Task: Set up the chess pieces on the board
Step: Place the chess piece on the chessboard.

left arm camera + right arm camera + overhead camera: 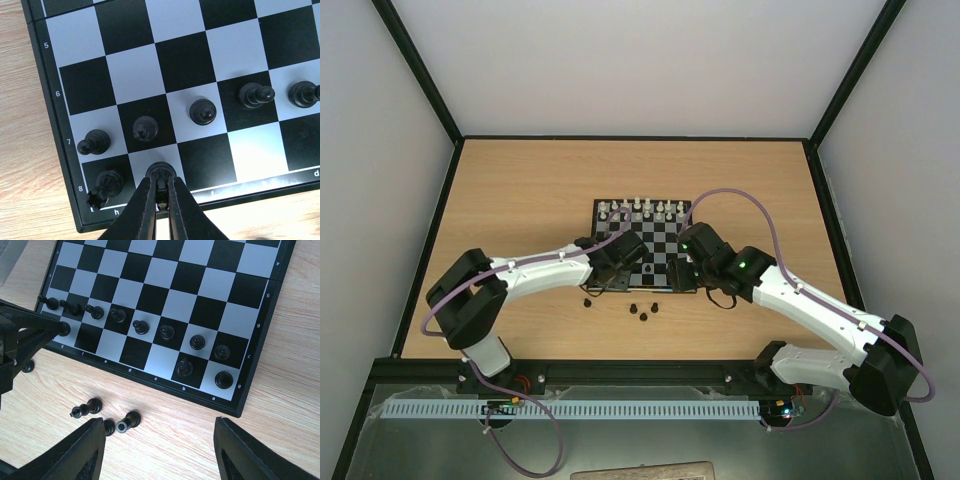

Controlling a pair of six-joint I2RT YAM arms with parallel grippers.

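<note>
board: eight pawns lined on row 7; three back-row pieces seated. left claw clenched on a piece at g8. right claw released, empty. four or so loose pieces on table off board's near edge, unplaced.

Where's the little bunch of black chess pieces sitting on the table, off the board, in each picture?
Top external: the bunch of tiny loose black chess pieces lies mid-picture, just below the near edge of the black-and-white chequered chessboard.
Left wrist: not in it.
Right wrist: lower left, below that same edge.
Shared landmark: the chessboard, seen in all three.
</note>
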